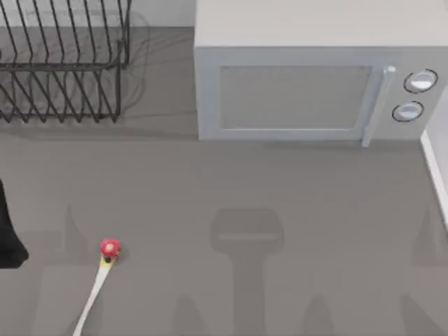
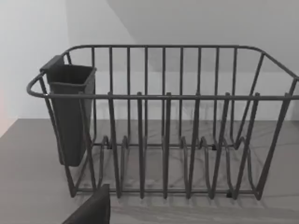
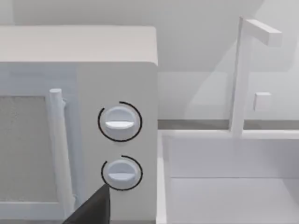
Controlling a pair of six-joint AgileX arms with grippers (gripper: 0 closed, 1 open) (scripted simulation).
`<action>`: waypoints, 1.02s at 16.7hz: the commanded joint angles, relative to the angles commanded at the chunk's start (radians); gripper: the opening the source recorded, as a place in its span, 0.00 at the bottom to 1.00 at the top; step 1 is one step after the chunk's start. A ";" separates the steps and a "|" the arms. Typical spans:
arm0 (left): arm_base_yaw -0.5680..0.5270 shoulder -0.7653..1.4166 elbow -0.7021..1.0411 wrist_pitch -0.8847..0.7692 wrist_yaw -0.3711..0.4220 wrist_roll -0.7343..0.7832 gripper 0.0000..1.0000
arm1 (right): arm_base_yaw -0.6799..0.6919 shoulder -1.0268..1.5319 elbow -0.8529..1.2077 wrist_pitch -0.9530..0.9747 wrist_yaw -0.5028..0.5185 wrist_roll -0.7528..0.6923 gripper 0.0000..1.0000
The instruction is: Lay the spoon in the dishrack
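Note:
The spoon (image 1: 96, 287) lies on the grey table at the front left. Its red knob with a yellow collar points toward the back, and its white handle runs off the front edge of the top view, so the bowl is out of view. The dishrack (image 1: 63, 66), a black wire rack, stands at the back left, far from the spoon. The left wrist view faces the dishrack (image 2: 163, 95) head on, with a dark part of my left gripper (image 2: 91, 210) low in the picture. My left arm (image 1: 8, 238) is at the table's left edge, left of the spoon. A dark part of my right gripper (image 3: 91, 207) is in front of the microwave's dials.
A grey microwave (image 1: 301, 84) with its door shut stands at the back, right of the dishrack; its dials (image 3: 120, 122) face the right wrist camera. A dark cutlery cup (image 2: 70, 112) hangs on one end of the rack. A white basin rim (image 1: 434, 168) borders the table's right side.

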 joint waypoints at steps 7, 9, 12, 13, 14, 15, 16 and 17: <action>-0.061 0.162 0.131 -0.137 0.001 -0.029 1.00 | 0.000 0.000 0.000 0.000 0.000 0.000 1.00; -0.104 0.300 0.224 -0.238 0.001 -0.050 1.00 | 0.000 0.000 0.000 0.000 0.000 0.000 1.00; -0.179 0.568 0.383 -0.419 -0.001 -0.085 1.00 | 0.000 0.000 0.000 0.000 0.000 0.000 1.00; -0.205 0.667 0.437 -0.482 -0.002 -0.097 1.00 | 0.000 0.000 0.000 0.000 0.000 0.000 1.00; -0.231 0.766 0.491 -0.546 -0.002 -0.108 1.00 | 0.000 0.000 0.000 0.000 0.000 0.000 1.00; -0.257 0.864 0.545 -0.609 -0.003 -0.120 1.00 | 0.000 0.000 0.000 0.000 0.000 0.000 1.00; -0.283 0.957 0.597 -0.671 -0.003 -0.132 1.00 | 0.000 0.000 0.000 0.000 0.000 0.000 1.00; -0.307 1.042 0.647 -0.729 -0.003 -0.143 1.00 | 0.000 0.000 0.000 0.000 0.000 0.000 1.00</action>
